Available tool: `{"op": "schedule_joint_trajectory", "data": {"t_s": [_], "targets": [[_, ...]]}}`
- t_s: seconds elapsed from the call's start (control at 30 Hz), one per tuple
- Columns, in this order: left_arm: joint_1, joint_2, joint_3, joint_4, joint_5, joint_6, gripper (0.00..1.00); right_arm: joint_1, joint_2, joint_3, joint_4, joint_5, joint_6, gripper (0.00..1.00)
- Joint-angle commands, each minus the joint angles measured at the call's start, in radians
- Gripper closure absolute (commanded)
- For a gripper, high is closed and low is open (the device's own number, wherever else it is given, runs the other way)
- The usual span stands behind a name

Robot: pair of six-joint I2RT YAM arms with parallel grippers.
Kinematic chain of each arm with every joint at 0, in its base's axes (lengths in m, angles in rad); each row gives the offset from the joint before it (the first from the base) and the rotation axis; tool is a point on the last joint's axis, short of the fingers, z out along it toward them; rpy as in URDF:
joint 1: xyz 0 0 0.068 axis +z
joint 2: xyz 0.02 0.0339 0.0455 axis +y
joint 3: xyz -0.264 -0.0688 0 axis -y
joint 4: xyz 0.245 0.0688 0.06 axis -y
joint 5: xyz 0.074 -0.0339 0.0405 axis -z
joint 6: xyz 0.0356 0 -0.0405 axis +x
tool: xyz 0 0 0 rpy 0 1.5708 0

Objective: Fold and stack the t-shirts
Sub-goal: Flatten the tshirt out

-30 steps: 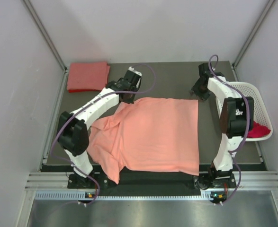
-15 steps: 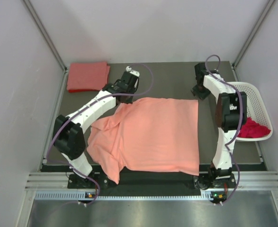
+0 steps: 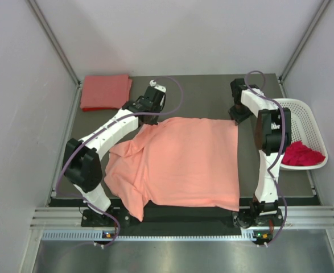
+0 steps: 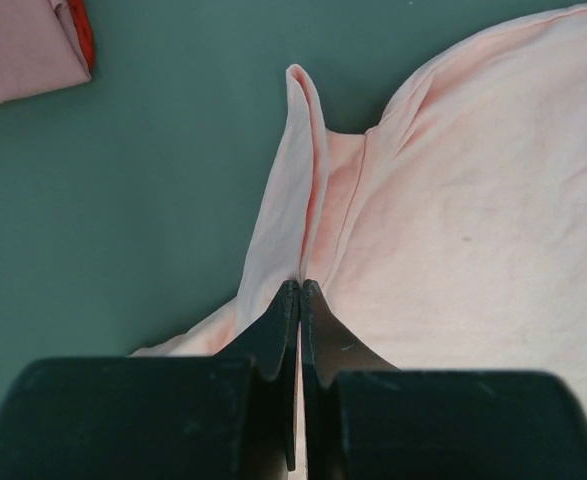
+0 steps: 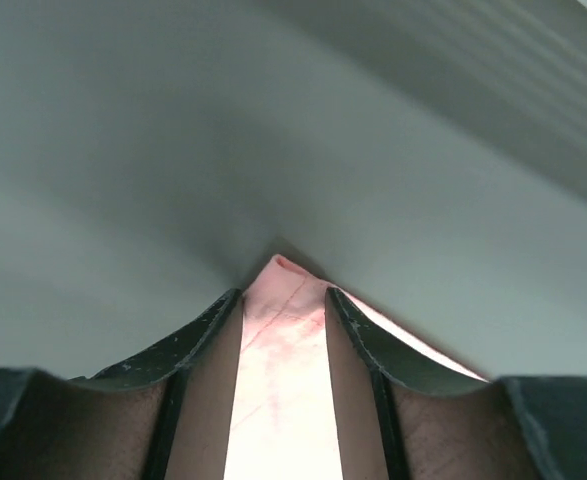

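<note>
L hand [image 4: 301, 289] on pink tee [image 4: 473, 220] fold

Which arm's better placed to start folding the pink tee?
Likely left: the left end effector is shut on a ridge of the tee; the right end effector only straddles the far-right corner, jaws open.

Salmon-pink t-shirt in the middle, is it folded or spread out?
Mostly spread: the t-shirt lies open and wide across the table, not folded.
</note>
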State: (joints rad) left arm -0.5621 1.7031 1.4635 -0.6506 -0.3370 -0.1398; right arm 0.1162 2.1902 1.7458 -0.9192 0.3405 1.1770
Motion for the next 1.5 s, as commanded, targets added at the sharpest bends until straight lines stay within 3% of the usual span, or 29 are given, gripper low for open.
{"op": "schedule_joint_trajectory", "data": {"t_s": [0.0, 0.1, 0.2, 0.33, 0.4, 0.8, 1.0, 1.37, 1.47], "targets": [[0.007, -0.065, -0.015, 0.028, -0.031, -0.007, 1.00, 0.010, 0.040, 0.041, -0.024, 0.009, 0.055, 0.62], [0.011, -0.079, -0.026, 0.029, -0.040, -0.007, 1.00, 0.011, 0.069, 0.054, -0.026, -0.001, 0.059, 0.73], [0.014, -0.098, -0.040, 0.037, -0.062, -0.006, 1.00, 0.010, 0.092, 0.067, -0.023, -0.011, 0.050, 0.75], [0.030, -0.125, -0.049, 0.045, -0.108, -0.001, 1.00, 0.007, 0.097, 0.075, -0.021, -0.017, 0.044, 0.96], [0.045, -0.145, -0.049, 0.049, -0.122, 0.003, 1.00, 0.010, 0.082, 0.075, -0.015, -0.009, 0.012, 1.00], [0.247, -0.223, 0.001, 0.169, -0.139, 0.057, 1.00, 0.014, -0.148, 0.003, 0.118, 0.043, -0.287, 1.00], [0.257, -0.241, 0.017, 0.345, -0.108, 0.155, 1.00, 0.016, -0.224, -0.068, 0.193, -0.001, -0.362, 1.00], [0.260, -0.152, 0.035, 0.738, -0.063, 0.292, 1.00, 0.016, -0.260, -0.045, 0.276, -0.034, -0.418, 1.00], [0.263, -0.105, 0.087, 0.770, -0.060, 0.305, 1.00, 0.016, -0.259, -0.031, 0.290, -0.028, -0.433, 1.00]]}}
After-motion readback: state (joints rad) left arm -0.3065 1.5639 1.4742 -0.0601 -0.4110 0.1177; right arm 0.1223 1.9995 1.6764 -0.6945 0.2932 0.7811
